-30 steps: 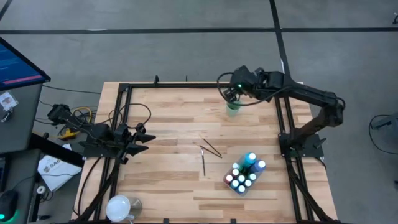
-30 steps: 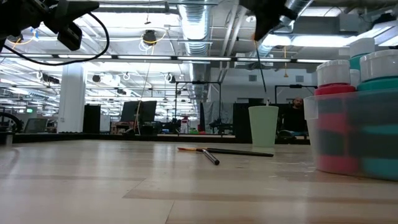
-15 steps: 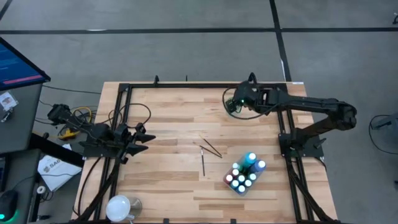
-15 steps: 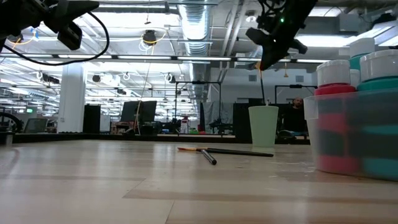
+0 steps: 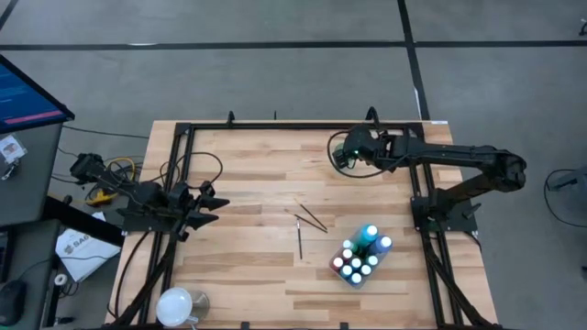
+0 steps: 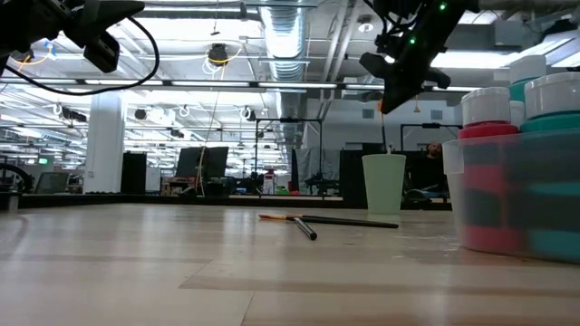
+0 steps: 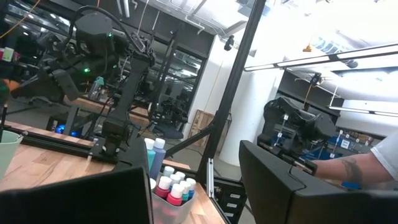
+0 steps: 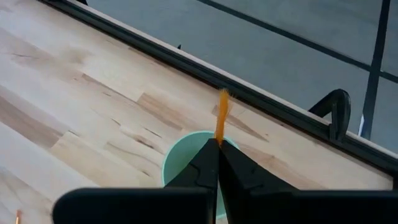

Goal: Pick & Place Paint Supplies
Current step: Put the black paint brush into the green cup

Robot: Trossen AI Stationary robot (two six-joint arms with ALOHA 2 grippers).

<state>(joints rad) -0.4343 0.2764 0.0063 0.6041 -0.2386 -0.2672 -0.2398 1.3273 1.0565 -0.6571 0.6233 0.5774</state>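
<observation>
From above, the right arm reaches from its base at the table's right edge leftward across the far part of the pale wooden plank table, and the right gripper hangs directly over the pale green cup, hiding most of it. The left arm is folded low at the table's left edge, its left gripper pointing toward the middle with the fingers parted and nothing between them. Two thin dark-handled paintbrushes lie crossed near the table's centre, a third paintbrush just beside them, all well apart from both grippers. The clear plastic tub of small blue, teal and red paint bottles with white caps stands near the right front. From table height, the right gripper tilts down above the green cup, its fingers clenched on a thin brush with an orange-tipped end at the fingers and a dark handle that hangs toward the cup's mouth; the loose brushes lie on the wood left of the cup, and the tub looms at the right. The left wrist camera shows the tub of bottles and the right arm beyond. The right wrist camera looks past shut fingers gripping the brush, its orange bristles over the cup's rim.
</observation>
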